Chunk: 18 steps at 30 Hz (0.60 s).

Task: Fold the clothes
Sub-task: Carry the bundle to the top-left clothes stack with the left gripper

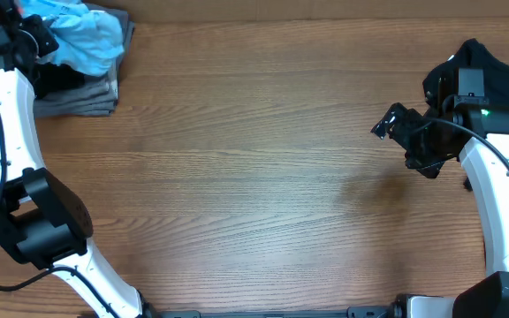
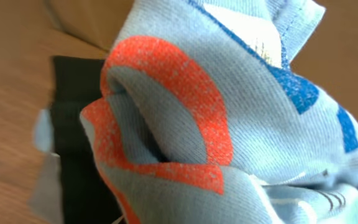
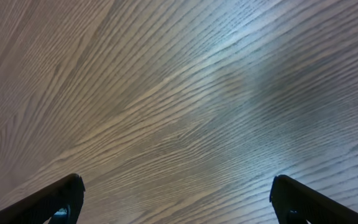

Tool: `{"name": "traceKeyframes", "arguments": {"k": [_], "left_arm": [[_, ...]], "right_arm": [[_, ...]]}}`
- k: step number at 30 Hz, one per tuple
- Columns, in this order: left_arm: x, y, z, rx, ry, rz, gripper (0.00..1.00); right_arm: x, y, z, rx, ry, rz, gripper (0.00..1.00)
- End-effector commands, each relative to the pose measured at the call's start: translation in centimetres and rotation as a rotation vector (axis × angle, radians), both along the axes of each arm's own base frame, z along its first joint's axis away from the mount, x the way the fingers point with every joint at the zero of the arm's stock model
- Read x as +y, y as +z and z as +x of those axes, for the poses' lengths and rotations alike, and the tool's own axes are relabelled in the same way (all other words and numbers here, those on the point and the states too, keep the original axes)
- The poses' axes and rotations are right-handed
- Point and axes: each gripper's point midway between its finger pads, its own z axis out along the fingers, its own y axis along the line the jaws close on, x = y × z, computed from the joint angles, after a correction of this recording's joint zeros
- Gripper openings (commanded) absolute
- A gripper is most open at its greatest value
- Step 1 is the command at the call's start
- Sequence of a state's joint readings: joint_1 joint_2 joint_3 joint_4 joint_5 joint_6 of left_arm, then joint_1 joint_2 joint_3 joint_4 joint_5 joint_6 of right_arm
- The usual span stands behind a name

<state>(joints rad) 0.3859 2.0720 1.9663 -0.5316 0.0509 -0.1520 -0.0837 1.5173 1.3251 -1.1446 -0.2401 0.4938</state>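
The light blue T-shirt (image 2: pixel 241 112), bunched close before the left wrist lens, is pinched by the nearly closed left gripper (image 1: pixel 47 40) at the table's (image 1: pixel 254 177) far left, over folded grey garments (image 1: pixel 82 99). At the right, the right gripper (image 3: pixel 176 183) is spread wide above the wood.

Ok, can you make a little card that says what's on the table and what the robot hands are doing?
shirt: blue T-shirt, scrunched up on the grey folded clothes, far left corner
left gripper: shut, seems to pinch the blue T-shirt
right gripper: open, holding nothing, over the table
folding: not started
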Motion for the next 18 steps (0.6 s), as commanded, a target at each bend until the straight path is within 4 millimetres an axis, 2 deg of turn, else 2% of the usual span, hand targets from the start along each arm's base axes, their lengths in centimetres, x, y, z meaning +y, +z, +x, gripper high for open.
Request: {"name": "traceKeyframes", "arguments": {"k": [1,3,4,6,7,9,10,11,12,14,17,18], "left_arm": [[3.7,-0.3,0.3,-0.013,0.148,0.065,0.04],[5.4,-1.5,0.6,-0.010,0.196,0.091,0.05],[6.5,-2.2,0.5,-0.005,0.235,0.109,0.10],[8.5,-3.5,0.1,0.005,0.327,0.129,0.12],[9.6,-4.2,-0.3,0.011,0.373,0.136,0.18],[11.2,-5.3,-1.1,0.034,0.425,0.155,0.45],[11.8,-5.6,-1.4,0.044,0.442,0.160,0.52],[12.1,-5.8,-1.7,0.052,0.448,0.164,0.52],[12.4,-5.9,-2.0,0.059,0.458,0.166,0.56],[12.6,-5.6,-2.3,0.063,0.461,0.165,0.75],[12.0,-3.6,-2.5,0.043,0.456,0.169,0.94],[11.5,-2.1,-2.4,0.018,0.451,0.175,0.98]], "right_arm": [[0.1,0.8,0.0,-0.022,-0.003,0.007,1.00],[0.1,0.8,-0.1,-0.016,-0.003,0.008,1.00],[0.1,0.8,-0.2,-0.012,-0.003,0.008,1.00],[0.1,0.7,-0.5,-0.001,-0.003,0.009,1.00],[0.1,0.6,-0.6,0.007,-0.003,0.009,1.00],[0.2,0.5,-1.0,0.023,-0.003,0.010,1.00],[0.2,0.5,-1.1,0.028,-0.003,0.011,1.00],[0.2,0.5,-1.2,0.031,-0.003,0.011,1.00],[0.2,0.5,-1.2,0.032,-0.003,0.011,1.00],[0.2,0.5,-1.2,0.031,-0.003,0.010,1.00],[0.2,0.5,-1.1,0.027,-0.003,0.011,1.00],[0.2,0.5,-1.1,0.027,-0.003,0.011,1.00]]}}
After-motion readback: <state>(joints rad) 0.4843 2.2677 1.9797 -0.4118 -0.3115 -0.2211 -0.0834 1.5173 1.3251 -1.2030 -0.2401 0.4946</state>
